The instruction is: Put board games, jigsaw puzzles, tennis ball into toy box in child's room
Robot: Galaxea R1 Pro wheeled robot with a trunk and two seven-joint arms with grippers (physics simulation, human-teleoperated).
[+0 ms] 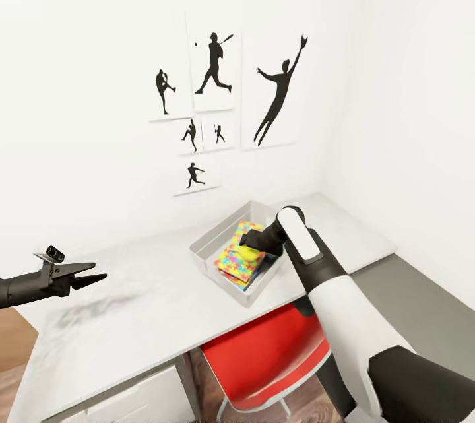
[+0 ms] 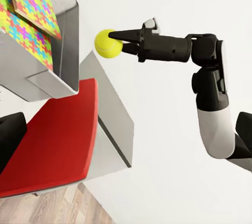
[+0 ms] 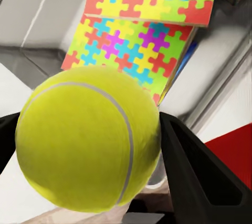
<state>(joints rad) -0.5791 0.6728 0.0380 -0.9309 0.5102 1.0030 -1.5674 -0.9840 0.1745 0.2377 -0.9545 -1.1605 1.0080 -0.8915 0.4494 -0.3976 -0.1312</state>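
My right gripper [image 1: 249,248] is shut on the yellow-green tennis ball [image 1: 250,252] and holds it just above the light grey toy box [image 1: 208,246] on the table [image 1: 152,307]. The left wrist view shows the ball [image 2: 107,43] pinched between the right gripper's [image 2: 113,43] fingertips, beside the box wall [image 2: 67,51]. Two jigsaw puzzles [image 3: 137,45] lie stacked in the box, with a blue game box edge under them. In the right wrist view the ball [image 3: 86,137] sits between the dark fingers [image 3: 197,177]. My left gripper [image 1: 92,272] hovers open over the table's left part, holding nothing.
A red chair [image 1: 267,357] is tucked under the table below the toy box. White drawers [image 1: 125,403] sit under the table's left side. The wall behind carries black baseball-player silhouettes [image 1: 214,96]. A grey floor strip runs to the right of the table.
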